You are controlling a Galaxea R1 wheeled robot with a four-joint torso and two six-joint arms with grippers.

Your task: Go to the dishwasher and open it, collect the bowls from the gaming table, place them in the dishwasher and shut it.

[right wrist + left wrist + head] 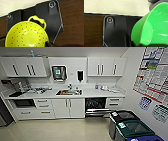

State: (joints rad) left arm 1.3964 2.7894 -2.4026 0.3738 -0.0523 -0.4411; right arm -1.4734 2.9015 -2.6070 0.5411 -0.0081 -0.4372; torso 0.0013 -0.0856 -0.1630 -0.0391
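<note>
The dishwasher [95, 105] sits under the white counter, right of the sink cabinet. Its dark racked interior shows and its steel door [97, 112] hangs down and open. A bright green bowl [154, 26] looms large in the left wrist view, and my left gripper [140, 45] grips its rim at the lower edge. A yellow perforated bowl [26, 34] with a loop handle is close up in the right wrist view, held by my right gripper [49, 44] at its rim. The gaming table is out of view.
Along the right wall stand a black bin [122, 118], a green-lidded bin [136, 129] and a blue one [147, 138], close to the dishwasher door. A sink [69, 92] is mid-counter and a black oven [24, 103] is at the left. Beige floor [60, 129] lies before the cabinets.
</note>
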